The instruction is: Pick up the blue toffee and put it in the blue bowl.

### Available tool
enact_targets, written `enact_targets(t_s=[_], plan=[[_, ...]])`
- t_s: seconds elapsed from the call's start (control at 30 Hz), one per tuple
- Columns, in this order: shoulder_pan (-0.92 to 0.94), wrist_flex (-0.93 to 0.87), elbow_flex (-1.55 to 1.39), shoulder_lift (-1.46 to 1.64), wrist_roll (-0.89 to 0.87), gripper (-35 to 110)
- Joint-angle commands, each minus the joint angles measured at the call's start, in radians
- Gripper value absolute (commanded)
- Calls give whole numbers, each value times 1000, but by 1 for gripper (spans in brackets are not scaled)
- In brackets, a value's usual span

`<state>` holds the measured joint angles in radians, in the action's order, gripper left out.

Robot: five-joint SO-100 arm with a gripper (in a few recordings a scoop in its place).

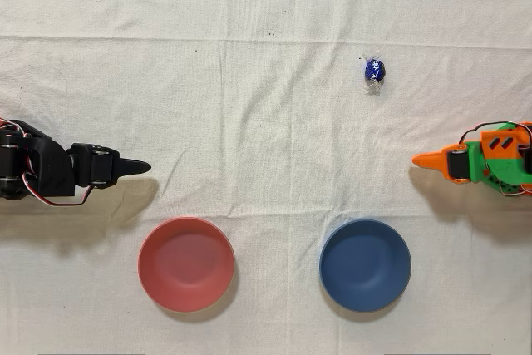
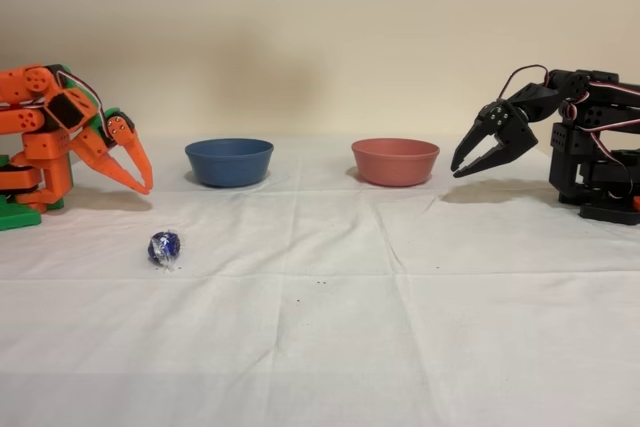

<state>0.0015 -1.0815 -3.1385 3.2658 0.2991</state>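
The blue toffee (image 1: 375,70) (image 2: 165,247) lies alone on the white cloth, its dark blue foil shiny and its clear wrapper ends twisted. The blue bowl (image 1: 365,265) (image 2: 229,167) stands with nothing in it. My orange gripper (image 1: 418,159) (image 2: 146,187) is moving slowly at the right edge of the overhead view, and its fingers meet at the tips with nothing between them. It is well apart from the toffee, which lies up and to the left of it in that view. The bowl lies down and to the left of it.
A pinkish-red bowl (image 1: 186,263) (image 2: 395,161) of the same size sits beside the blue one. The idle black arm (image 1: 50,170) (image 2: 490,142) stands on the opposite side of the table. A creased white cloth covers the table.
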Motion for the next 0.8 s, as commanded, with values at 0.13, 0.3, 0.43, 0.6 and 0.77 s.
enact_targets(t_s=[0.13, 0.3, 0.43, 0.6, 0.77], plan=[[46, -23, 295, -212, 34, 0], [74, -54, 502, -437, -83, 0], [120, -101, 666, -595, -147, 0], [212, -133, 805, -729, -216, 0], [311, -160, 876, -821, -256, 0]])
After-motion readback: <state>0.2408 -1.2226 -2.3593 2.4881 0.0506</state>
